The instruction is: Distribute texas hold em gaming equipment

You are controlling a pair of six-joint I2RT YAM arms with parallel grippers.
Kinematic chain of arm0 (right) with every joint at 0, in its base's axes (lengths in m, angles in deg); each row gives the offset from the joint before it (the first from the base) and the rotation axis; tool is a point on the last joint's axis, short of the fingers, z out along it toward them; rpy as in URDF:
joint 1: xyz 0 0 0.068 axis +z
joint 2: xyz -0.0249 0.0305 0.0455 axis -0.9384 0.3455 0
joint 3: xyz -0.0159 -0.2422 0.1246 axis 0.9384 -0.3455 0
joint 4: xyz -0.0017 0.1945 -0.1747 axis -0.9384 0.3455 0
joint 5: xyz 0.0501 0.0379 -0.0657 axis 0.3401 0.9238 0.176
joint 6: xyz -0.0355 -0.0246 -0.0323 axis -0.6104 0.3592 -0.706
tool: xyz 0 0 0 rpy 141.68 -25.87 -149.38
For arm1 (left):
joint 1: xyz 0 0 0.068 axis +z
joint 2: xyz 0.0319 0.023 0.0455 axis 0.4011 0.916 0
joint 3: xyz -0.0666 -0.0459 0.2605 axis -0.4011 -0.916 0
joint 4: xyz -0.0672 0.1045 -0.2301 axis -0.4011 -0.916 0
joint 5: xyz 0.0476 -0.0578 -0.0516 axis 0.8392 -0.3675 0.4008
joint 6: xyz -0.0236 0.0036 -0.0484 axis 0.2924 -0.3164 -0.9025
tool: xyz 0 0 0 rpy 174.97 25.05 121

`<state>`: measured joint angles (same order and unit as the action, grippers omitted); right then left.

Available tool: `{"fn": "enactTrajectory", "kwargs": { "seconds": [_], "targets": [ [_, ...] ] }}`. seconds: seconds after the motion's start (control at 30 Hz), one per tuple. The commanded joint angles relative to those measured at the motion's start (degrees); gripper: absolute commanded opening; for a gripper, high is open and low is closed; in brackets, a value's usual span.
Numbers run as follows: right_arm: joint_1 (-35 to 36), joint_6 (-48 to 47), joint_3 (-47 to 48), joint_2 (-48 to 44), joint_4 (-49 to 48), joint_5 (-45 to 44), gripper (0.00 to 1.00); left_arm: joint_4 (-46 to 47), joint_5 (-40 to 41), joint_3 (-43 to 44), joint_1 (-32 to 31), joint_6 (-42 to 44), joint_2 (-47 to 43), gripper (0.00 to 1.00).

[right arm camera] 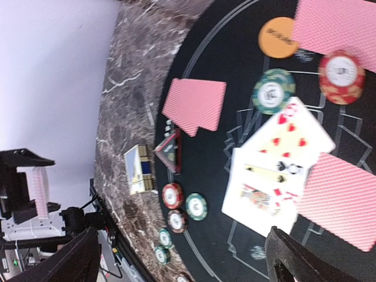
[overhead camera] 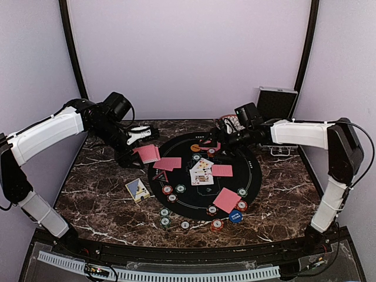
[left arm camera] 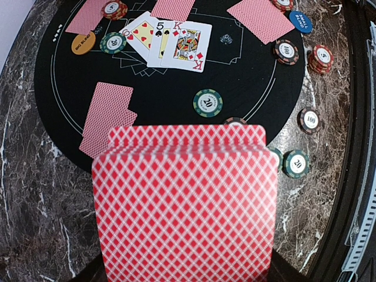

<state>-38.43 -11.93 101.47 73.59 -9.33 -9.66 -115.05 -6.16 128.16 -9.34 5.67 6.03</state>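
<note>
My left gripper (overhead camera: 137, 153) is shut on a deck of pink-red-backed cards (overhead camera: 148, 154), held above the marble just left of the black round mat (overhead camera: 258, 176). In the left wrist view the deck (left arm camera: 185, 200) hides the fingers. My right gripper (overhead camera: 226, 144) is open and empty above the mat's far side; its dark fingers (right arm camera: 305, 258) stand wide apart. Three face-up cards (overhead camera: 201, 171) lie at the mat's centre, with face-down pairs (overhead camera: 170, 164) (overhead camera: 227, 200) around them. The orange button (overhead camera: 195, 148) is at the far side and the blue button (overhead camera: 235, 216) at the near edge. Red, green and black chips (overhead camera: 167, 190) sit around the rim.
A card box (overhead camera: 138, 189) lies on the marble left of the mat, with a small red triangular holder (overhead camera: 160, 174) beside it. The silver case (overhead camera: 276, 103) stands at the back right. More chips (overhead camera: 164, 221) lie on the marble near the front edge.
</note>
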Motion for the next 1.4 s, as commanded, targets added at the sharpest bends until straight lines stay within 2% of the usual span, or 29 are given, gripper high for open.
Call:
{"fn": "enactTrajectory", "kwargs": {
  "seconds": [0.0,0.07,0.23,0.3,0.5,0.77,0.87,1.03,1.37],
  "targets": [
    [3.99,5.36,3.05,-0.04,-5.52,1.76,0.99,0.36,-1.67,0.09,0.14,-1.03,-0.99,0.0],
    [4.15,8.63,0.59,-1.24,-10.88,1.91,0.98,0.55,-1.62,-0.21,0.17,-1.0,-1.21,0.0],
    [4.05,25.56,-11.57,-4.6,-39.28,5.78,0.98,1.07,-1.4,-0.64,0.15,-0.92,-1.65,0.0],
    [4.73,29.59,-12.75,-3.46,-45.56,7.1,0.99,1.27,-1.53,-0.66,0.13,-1.02,-1.71,0.0],
    [10.33,21.39,-4.13,1.65,-30.0,5.21,0.99,1.42,-2.0,-0.4,0.12,-1.02,-1.54,0.0],
    [11.77,27.27,-5.72,3.41,-36.71,5.5,0.99,2.02,-1.41,-0.93,0.13,-0.9,-2.18,0.0],
    [14.01,22.82,-1.0,4.81,-30.67,3.87,0.99,1.88,-2.07,-0.73,0.15,-1.04,-1.91,0.0],
    [17.06,22.16,4.0,8.51,-29.29,4.72,0.99,1.49,-2.51,-0.54,0.16,-0.92,-1.76,0.0],
    [18.91,20.34,11.64,13.78,-26.38,6.81,0.88,1.02,-2.93,0.27,0.13,-0.99,-1.29,0.0]
  ]
}}
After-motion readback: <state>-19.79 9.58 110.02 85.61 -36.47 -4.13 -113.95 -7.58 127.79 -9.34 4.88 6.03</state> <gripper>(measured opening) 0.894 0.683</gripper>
